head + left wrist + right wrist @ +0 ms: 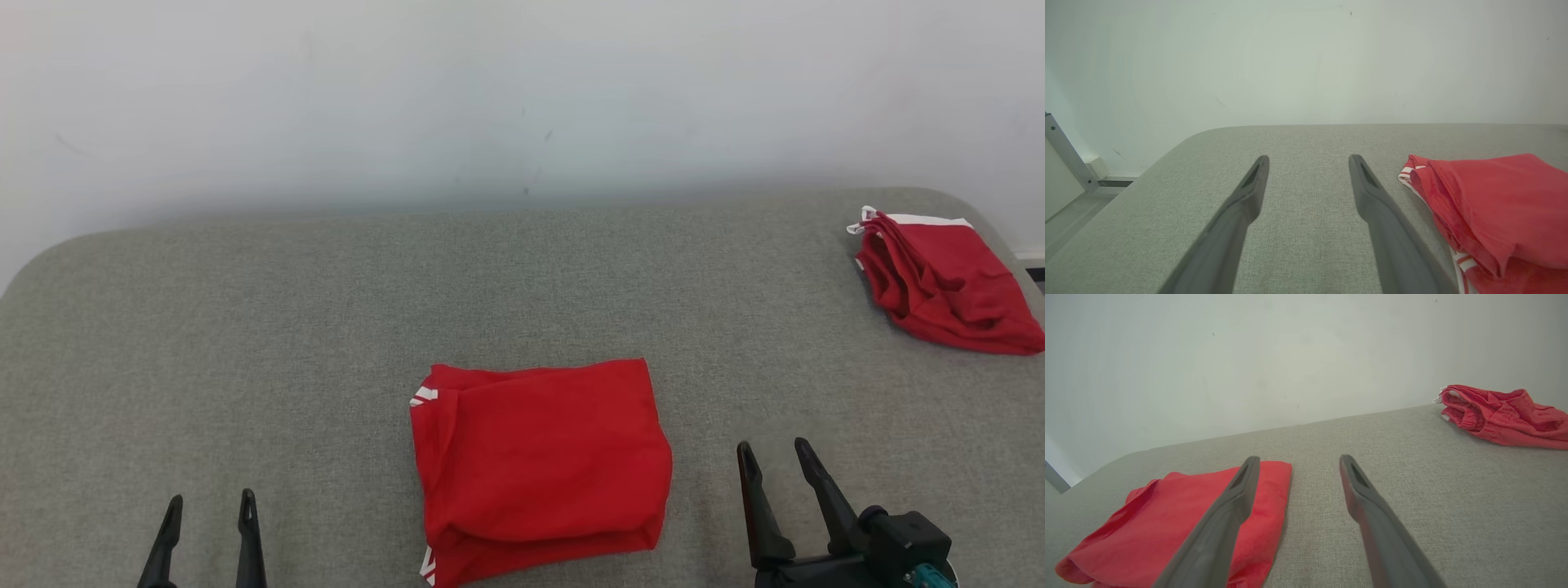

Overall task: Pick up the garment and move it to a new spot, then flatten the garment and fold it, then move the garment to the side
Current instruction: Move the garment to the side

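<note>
The folded red garment (539, 469) is lying in the lower middle of the head view, a neat block with white trim peeking out at its left edge, flat on the grey surface (245, 327). My left hand (211, 498) is poking up at the lower left, fingers spread apart and gripping nothing, well left of the cloth. My right hand (772, 446) is sitting at the lower right, fingers apart too and empty, near the garment's right edge without touching it. In the upper right, a second red garment (939, 278) is lying bunched by the surface's rounded corner, with a white band showing along its top.
</note>
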Tool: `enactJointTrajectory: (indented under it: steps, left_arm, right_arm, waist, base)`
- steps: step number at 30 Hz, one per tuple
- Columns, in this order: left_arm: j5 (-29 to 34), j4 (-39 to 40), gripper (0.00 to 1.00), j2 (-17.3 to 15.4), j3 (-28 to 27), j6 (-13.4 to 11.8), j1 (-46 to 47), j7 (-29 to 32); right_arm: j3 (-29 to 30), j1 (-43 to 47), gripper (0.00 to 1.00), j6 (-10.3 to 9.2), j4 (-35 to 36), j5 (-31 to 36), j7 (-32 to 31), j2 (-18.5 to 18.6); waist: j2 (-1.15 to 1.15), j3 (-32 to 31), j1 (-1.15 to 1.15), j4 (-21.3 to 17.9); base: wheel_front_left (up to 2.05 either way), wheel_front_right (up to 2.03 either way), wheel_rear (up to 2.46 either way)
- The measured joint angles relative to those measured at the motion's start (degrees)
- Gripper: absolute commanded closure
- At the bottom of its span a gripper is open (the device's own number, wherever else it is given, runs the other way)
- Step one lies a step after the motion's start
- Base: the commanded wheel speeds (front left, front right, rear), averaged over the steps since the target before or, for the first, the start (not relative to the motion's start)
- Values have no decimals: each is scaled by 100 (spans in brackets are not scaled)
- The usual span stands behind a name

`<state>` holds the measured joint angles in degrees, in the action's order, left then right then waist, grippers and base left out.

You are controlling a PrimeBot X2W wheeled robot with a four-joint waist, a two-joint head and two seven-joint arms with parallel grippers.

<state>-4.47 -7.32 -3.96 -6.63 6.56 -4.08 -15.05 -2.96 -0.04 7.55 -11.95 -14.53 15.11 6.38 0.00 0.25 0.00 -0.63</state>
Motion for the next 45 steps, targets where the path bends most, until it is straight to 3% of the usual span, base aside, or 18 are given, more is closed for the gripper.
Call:
enactJointTrajectory:
  steps: [20, 39, 45]
  left_arm:
    - [271, -154, 0, -38, 89, -140, -13, 0]
    - [185, -209, 0, -67, 126, -204, -32, 0]
    - [116, -202, 0, -62, 133, -248, -26, 0]
  right_arm:
    - [27, -119, 0, 0, -307, 257, 0, -56]
    - [43, -131, 0, 0, -425, 285, -4, -71]
    - [-66, -491, 0, 0, -611, 175, -170, -46]
  waist:
    - [0, -79, 0, 38]
    - [0, -79, 0, 70]
    - [0, -47, 0, 131]
  base:
    - [0, 0, 0]
    - [0, 0, 0]
    - [0, 0, 0]
